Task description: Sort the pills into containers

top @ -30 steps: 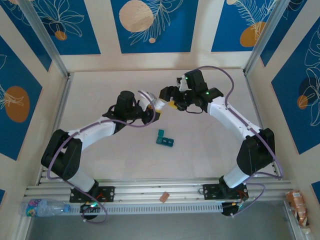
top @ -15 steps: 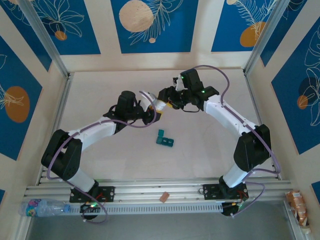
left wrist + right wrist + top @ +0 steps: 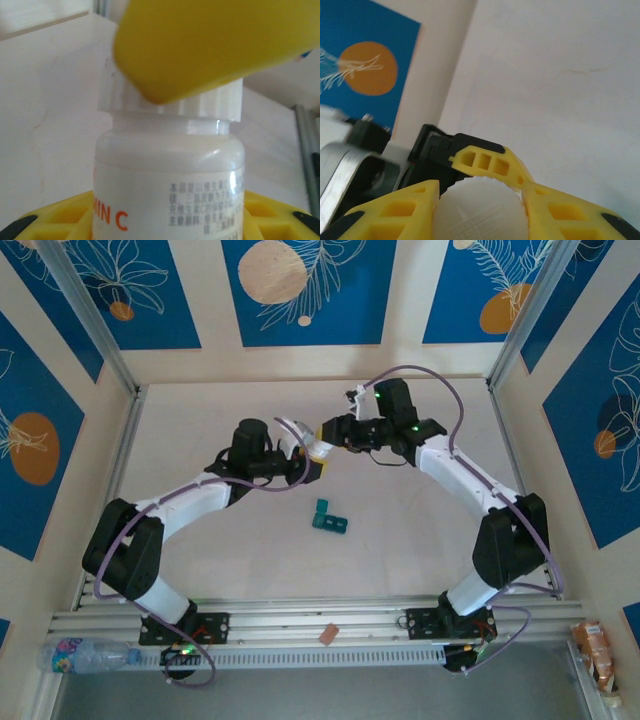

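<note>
Between the two arms, above the bench (image 3: 200, 420), the left pincer (image 3: 312, 462) is clamped narrow round the body of a white bottle (image 3: 165, 165), while the right pincer (image 3: 328, 432) is shut tight on its ribbed cap (image 3: 480, 210), one yellow finger on each side. The teal organiser (image 3: 329, 518) sits on the bench well apart from both pincers, on the side towards the arm bases. Whether its lids are up is too small to tell.

The likeliest trouble is in the twist. The right pincer seems to hold the cap by a shallow bite near its top, so its fingers could skid round the ribs and leave the cap in place. The smooth bottle could also turn inside the left pincer instead of yielding its cap.

If the cap lets go suddenly, the jolt could shake pills out. From overhead the bottle looks tilted towards the right pincer, so an open mouth could spill onto bare bench, well short of the organiser. A cap pulled off crooked could also drag the bottle out of the left pincer's hold.
</note>
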Controlling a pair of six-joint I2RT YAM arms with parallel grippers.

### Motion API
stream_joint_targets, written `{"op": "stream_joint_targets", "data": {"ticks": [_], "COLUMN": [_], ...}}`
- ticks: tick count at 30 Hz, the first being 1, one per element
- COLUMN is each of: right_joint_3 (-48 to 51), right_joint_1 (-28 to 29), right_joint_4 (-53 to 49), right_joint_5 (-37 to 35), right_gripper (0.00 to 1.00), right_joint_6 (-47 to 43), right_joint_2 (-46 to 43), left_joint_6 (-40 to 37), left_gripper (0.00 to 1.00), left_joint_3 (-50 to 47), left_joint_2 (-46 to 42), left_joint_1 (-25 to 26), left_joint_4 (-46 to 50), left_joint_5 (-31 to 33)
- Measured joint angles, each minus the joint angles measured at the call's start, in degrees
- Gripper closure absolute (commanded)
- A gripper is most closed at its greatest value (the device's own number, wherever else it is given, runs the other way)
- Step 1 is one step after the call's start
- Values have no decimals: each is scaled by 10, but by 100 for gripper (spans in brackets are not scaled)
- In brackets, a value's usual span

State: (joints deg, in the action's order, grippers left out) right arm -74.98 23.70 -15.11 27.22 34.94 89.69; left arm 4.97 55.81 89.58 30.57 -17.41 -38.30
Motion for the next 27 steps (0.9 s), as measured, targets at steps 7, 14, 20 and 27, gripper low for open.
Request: {"op": "stream_joint_targets", "data": {"ticks": [7,14,20,27], "right_joint_3": [12,28,25,23], "right_joint_1": [-23,-45,-49,-27], "right_joint_4": [67,65,17,-30], "right_joint_5": [80,69,-5,-65], "right_gripper": [39,25,24,24], "right_joint_6": [-54,-32,46,113], "right_joint_2": [-27,-48,-71,-56], "left_joint_6": [106,74,-15,-86], "left_gripper": [100,100,100,100], "left_joint_3": [0,0,3,12], "left_joint_2": [1,0,-9,-9], "left_joint_1": [-6,-6,-4,4], "left_joint_4": [-100,-78,10,79], "left_joint_5": [-73,-59,12,63]}}
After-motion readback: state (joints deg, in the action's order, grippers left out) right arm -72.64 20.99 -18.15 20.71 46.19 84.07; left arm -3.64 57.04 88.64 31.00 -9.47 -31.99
